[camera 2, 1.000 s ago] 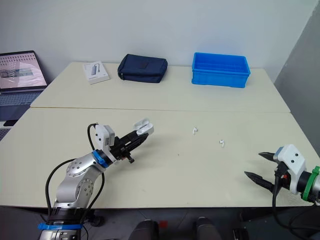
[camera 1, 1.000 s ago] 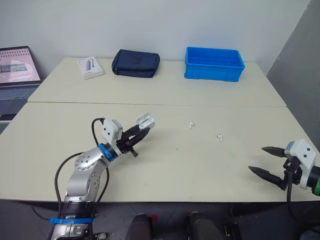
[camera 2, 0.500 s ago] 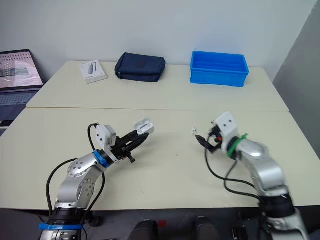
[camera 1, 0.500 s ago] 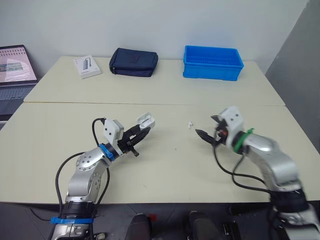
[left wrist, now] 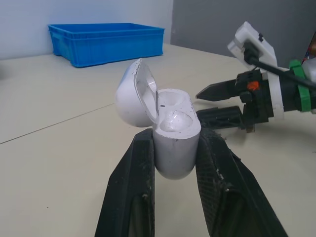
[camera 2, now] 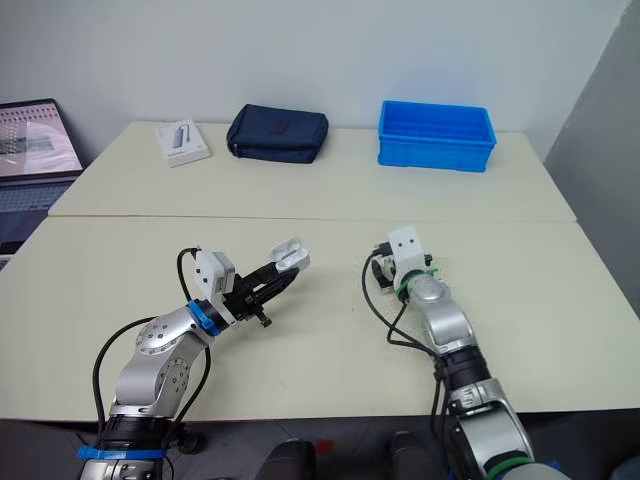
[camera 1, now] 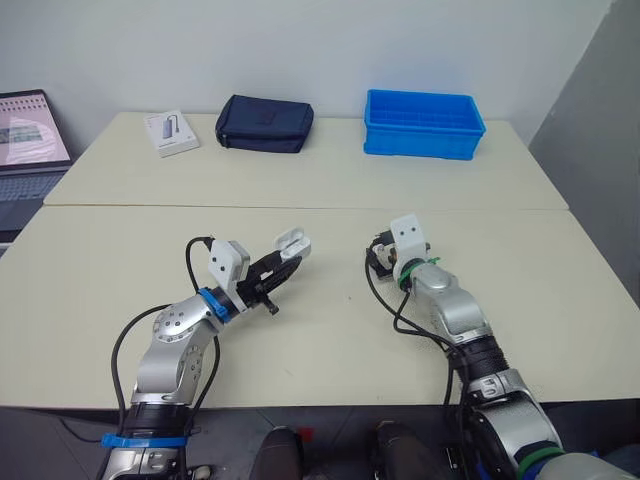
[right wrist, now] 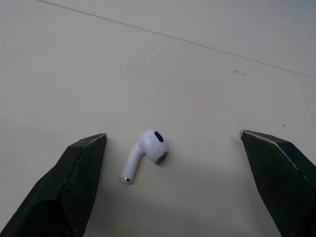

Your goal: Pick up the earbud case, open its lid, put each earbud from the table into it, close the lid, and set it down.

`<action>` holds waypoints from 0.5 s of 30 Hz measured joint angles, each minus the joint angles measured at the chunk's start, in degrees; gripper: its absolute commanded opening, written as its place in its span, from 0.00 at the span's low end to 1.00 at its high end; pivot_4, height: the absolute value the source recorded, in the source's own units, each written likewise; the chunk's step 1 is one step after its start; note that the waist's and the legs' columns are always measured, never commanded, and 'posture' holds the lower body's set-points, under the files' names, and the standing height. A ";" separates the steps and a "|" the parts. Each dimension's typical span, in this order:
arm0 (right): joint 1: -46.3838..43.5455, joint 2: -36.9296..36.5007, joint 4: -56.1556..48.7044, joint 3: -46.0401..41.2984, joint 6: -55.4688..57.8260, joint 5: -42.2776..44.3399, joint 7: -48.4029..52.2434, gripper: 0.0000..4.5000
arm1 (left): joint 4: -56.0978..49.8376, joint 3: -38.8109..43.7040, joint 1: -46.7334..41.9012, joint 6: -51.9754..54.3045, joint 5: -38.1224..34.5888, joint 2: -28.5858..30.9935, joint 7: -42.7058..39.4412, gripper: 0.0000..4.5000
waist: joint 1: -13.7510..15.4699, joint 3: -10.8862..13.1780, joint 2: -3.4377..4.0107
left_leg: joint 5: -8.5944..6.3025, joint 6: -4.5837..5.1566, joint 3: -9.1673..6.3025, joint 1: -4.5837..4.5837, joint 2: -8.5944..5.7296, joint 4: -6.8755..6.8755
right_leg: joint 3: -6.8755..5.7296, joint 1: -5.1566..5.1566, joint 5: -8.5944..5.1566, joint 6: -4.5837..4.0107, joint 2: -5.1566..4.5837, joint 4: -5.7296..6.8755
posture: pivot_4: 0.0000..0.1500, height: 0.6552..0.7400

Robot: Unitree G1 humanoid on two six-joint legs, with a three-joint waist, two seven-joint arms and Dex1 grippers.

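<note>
My left gripper [camera 1: 284, 258] is shut on the white earbud case [camera 1: 292, 241] and holds it a little above the table, left of centre. In the left wrist view the case [left wrist: 173, 136] stands upright between the black fingers [left wrist: 136, 177], with its lid tipped open and both sockets empty. To the case's right, my right gripper [camera 1: 377, 256] hangs low over the table and is open. In the right wrist view a white earbud [right wrist: 145, 152] lies on the table between the spread fingertips [right wrist: 84, 160], touching neither. The right gripper [left wrist: 219, 103] also appears just beyond the case.
Along the table's far edge sit a blue bin [camera 1: 424, 124], a navy pouch [camera 1: 265, 123] and a small white box [camera 1: 172, 133]. A laptop [camera 1: 30, 150] stands off the table's left end. A seam [camera 1: 300, 208] crosses the table.
My right arm has swung in from the table's near right edge to the middle and now straddles an earbud. The left gripper has kept still with the open case.
</note>
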 measured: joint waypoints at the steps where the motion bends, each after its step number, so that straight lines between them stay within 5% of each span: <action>1: -0.02 0.61 0.63 -0.18 -0.80 -0.08 -0.58 0.92 | 0.03 -0.01 0.00 0.00 0.02 0.00 0.00 0.17 | -0.03 0.00 0.00 | 0.00 0.00 -0.01 0.00 0.01 0.00 | 0.00 0.00 0.00 0.00 0.01 0.01 | 1.00 1.00; 12: 0.24 4.15 0.27 -1.03 1.18 1.04 -0.12 0.10 | 0.11 -0.05 0.40 0.00 0.10 0.03 -0.01 0.17 | 0.07 -0.01 -0.01 | 0.01 0.02 -0.03 0.04 0.01 0.02 | 0.00 0.03 0.01 -0.02 0.00 0.06 | 1.00 1.00; 15: 1.89 3.12 -4.06 -0.94 4.69 1.48 1.55 0.10 | 0.10 -0.07 0.78 0.01 0.13 0.08 0.01 0.17 | 0.18 -0.01 -0.01 | 0.01 0.02 -0.03 -0.01 0.01 0.00 | -0.02 0.01 0.01 -0.01 -0.01 0.00 | 1.00 1.00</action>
